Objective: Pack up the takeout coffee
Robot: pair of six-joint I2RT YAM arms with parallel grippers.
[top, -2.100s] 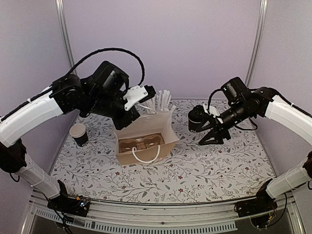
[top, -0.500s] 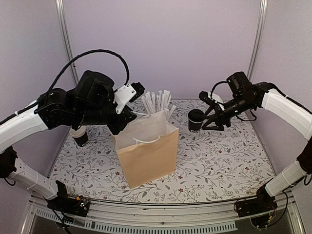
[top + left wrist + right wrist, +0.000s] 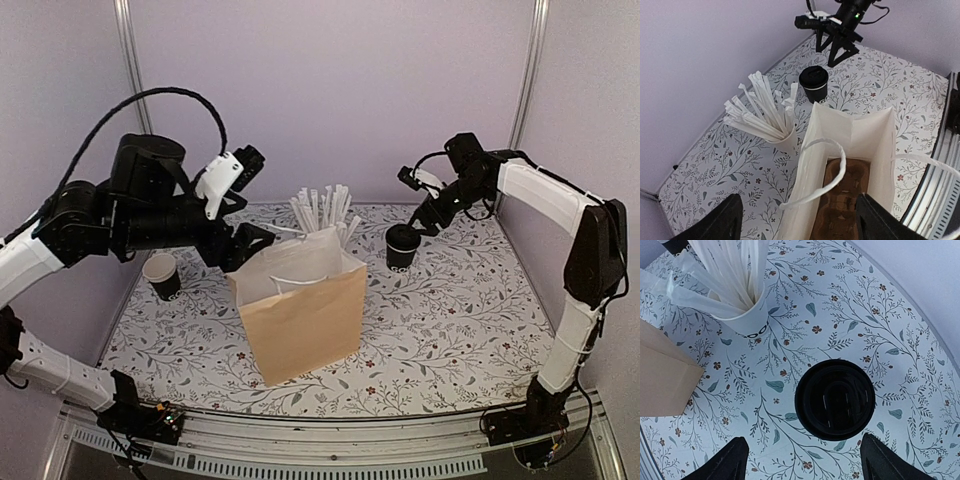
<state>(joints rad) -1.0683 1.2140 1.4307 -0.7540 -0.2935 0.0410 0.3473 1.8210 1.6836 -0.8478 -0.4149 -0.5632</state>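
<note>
The takeout coffee, a black cup with its black lid (image 3: pixel 402 247) on, stands on the table right of the bag, under my right gripper (image 3: pixel 802 465) and its lid (image 3: pixel 835 399) ahead of the open jaws, off to the right of their centre. My right gripper (image 3: pixel 420 208) hovers above it, holding nothing. A second black cup (image 3: pixel 162 276), open with a white inside, stands at the far left. My left gripper (image 3: pixel 800 225) is open above the upright brown paper bag (image 3: pixel 305 315), empty. In the top view it (image 3: pixel 248 243) sits at the bag's upper left corner.
The bag (image 3: pixel 852 135) is open at the top with a brown pulp cup carrier (image 3: pixel 850 200) at its bottom and a white handle (image 3: pixel 835 175) arching over the mouth. A white cup of wrapped straws (image 3: pixel 325 215) stands right behind the bag.
The bag went from tipped over to standing upright. My left gripper opened and let go of it, drawing back left. My right gripper opened wider and moved down toward the lidded cup.
</note>
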